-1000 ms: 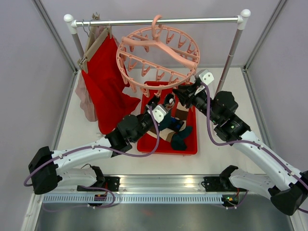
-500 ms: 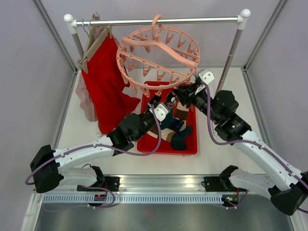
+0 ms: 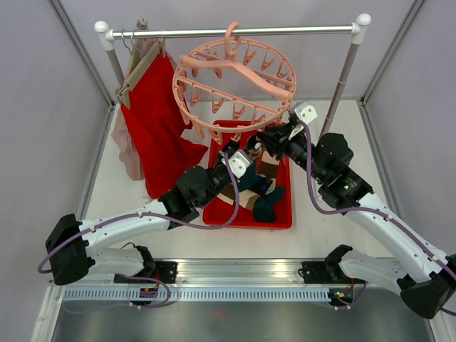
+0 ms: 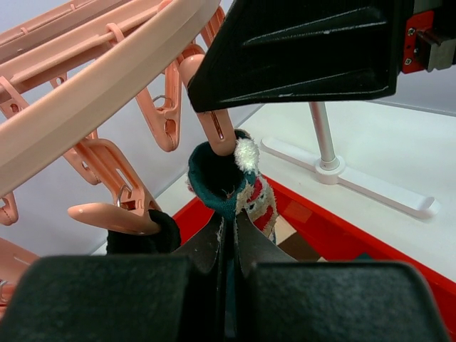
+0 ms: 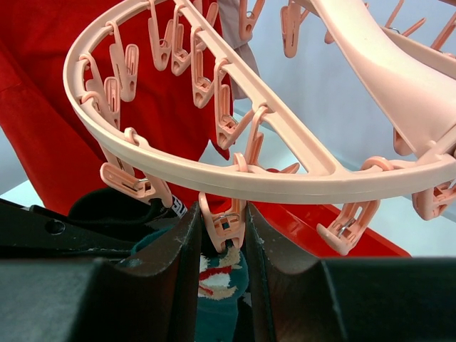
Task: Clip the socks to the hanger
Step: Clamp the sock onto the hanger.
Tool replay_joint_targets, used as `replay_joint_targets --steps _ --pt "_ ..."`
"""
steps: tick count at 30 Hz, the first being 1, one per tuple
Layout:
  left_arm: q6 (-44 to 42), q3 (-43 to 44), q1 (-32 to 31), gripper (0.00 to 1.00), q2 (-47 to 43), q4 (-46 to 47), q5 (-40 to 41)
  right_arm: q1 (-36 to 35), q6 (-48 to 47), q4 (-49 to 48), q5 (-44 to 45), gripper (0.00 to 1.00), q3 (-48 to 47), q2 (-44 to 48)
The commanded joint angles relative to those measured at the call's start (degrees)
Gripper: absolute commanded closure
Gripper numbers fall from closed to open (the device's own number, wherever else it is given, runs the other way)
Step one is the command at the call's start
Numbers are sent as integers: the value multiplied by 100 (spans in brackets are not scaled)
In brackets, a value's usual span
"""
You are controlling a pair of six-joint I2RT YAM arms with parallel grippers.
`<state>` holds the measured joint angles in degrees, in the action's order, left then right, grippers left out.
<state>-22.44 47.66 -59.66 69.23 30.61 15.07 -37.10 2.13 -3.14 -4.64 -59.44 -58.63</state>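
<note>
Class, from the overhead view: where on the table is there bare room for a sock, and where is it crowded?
Bare table: between the left wall and the red garment; between the red tray and the right arm. Crowded: above the tray, where left gripper and right gripper meet under the hanger.

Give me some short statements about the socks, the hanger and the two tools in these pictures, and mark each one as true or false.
1. The left tool is shut on a dark teal sock and holds it up near the hanger. True.
2. The round pink hanger lies flat on the table. False: it hangs by its hook from the metal rail.
3. The right tool has one clip of the hanger between its fingers. True.
4. The tray below the hanger is blue. False: it is red.
5. The red cloth hangs at the right end of the rail. False: it hangs at the left end, beside the hanger.
</note>
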Motion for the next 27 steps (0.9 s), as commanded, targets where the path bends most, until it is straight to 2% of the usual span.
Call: replay_joint_targets --steps 1,27 --pt "-191 288 -46 98 64 331 75 19 -29 -73 7 100 -261 -17" --pt "-182 270 -63 98 -253 332 119 19 -46 68 104 100 -331 -8"
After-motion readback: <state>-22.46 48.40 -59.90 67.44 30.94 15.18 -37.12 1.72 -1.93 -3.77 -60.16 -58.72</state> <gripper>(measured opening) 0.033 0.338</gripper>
